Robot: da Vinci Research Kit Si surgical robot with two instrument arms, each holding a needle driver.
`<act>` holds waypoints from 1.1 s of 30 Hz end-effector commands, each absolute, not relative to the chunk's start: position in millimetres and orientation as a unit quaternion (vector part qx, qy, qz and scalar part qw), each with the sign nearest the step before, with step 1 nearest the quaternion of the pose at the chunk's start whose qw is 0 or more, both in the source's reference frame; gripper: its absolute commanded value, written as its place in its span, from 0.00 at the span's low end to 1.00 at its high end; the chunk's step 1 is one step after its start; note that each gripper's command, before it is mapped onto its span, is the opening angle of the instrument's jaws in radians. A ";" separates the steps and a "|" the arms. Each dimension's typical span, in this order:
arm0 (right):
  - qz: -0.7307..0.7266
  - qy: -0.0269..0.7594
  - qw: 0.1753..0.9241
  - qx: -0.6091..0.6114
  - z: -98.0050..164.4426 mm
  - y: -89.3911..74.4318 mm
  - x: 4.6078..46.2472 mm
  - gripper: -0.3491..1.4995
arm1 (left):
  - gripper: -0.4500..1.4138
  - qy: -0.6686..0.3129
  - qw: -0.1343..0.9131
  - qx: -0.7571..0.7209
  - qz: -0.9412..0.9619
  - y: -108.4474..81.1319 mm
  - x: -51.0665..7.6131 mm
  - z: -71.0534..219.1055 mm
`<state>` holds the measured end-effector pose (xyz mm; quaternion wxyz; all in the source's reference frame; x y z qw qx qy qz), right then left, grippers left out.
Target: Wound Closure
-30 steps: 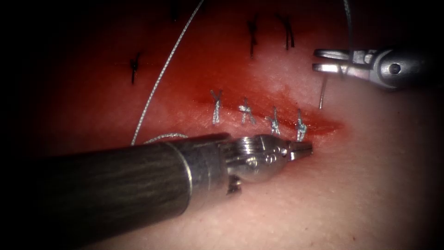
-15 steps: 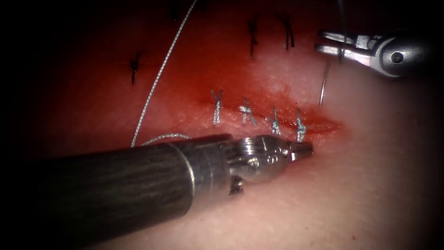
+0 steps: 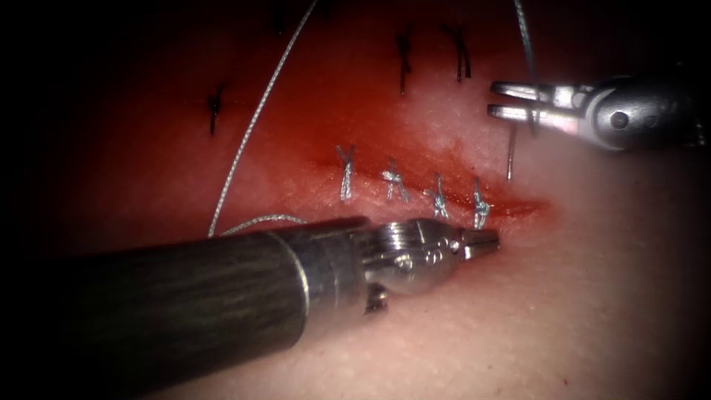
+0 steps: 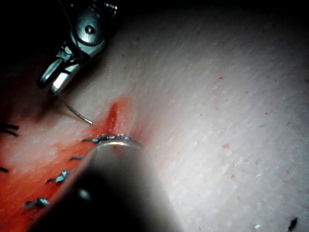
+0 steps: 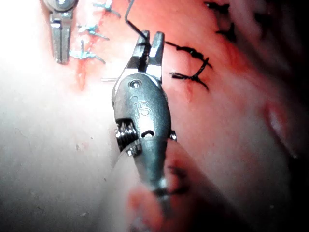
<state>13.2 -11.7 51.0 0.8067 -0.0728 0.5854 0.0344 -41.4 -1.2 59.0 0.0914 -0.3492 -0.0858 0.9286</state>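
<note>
At the right end of the cut, endoscope view: the right tool [image 3: 495, 101] comes in from the right and hangs above the far side of the cut [image 3: 444, 194].
Right tool's hold: its jaws stand slightly apart at the tips yet grip the needle [image 3: 510, 157] near one end, farther back toward the hinge.
Needle: it hangs downward from the jaws, its free end just above the tissue [image 3: 578, 296] beyond the last stitch; it appears clear of the tissue.
Thread: the thread [image 3: 252, 130] runs from the far edge down to the left and curls beside the left tool's shaft; another strand rises from the right tool.
Left tool: the left tool [image 3: 485, 241] lies along the near side of the cut, tip beside the rightmost of four stitches [image 3: 415, 187], jaws closed and holding nothing.
Likely reason: the left tool probably steadies the near edge while the needle is held ready.
Containers: none; red fluid [image 3: 355, 133] lies on the tissue around the cut.
Left wrist view: the right tool [image 4: 54, 83] hovers over the tissue with the needle [image 4: 79, 115] below it, near the cut's end.
Right wrist view: the right tool [image 5: 150, 42] pinches the needle [image 5: 112, 78] and thread [image 5: 133, 21]; the left tool [image 5: 60, 46] rests beside the stitches [image 5: 89, 38]; dark older stitches [image 5: 193, 63] lie on the other side.
</note>
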 end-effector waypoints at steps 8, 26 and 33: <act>0.155 0.615 0.773 0.024 52.8 -8.9 13.7 0.00 | 0.27 -0.085 0.091 -0.349 0.929 -0.9 -42.0 59.5; 0.420 0.476 0.686 0.356 57.1 -14.6 13.6 0.00 | 0.26 -0.089 0.092 -0.352 0.927 -0.3 -41.6 59.0; 0.499 0.415 0.598 0.470 55.1 -16.6 13.3 0.00 | 0.24 -0.093 0.092 -0.352 0.927 0.1 -41.3 58.5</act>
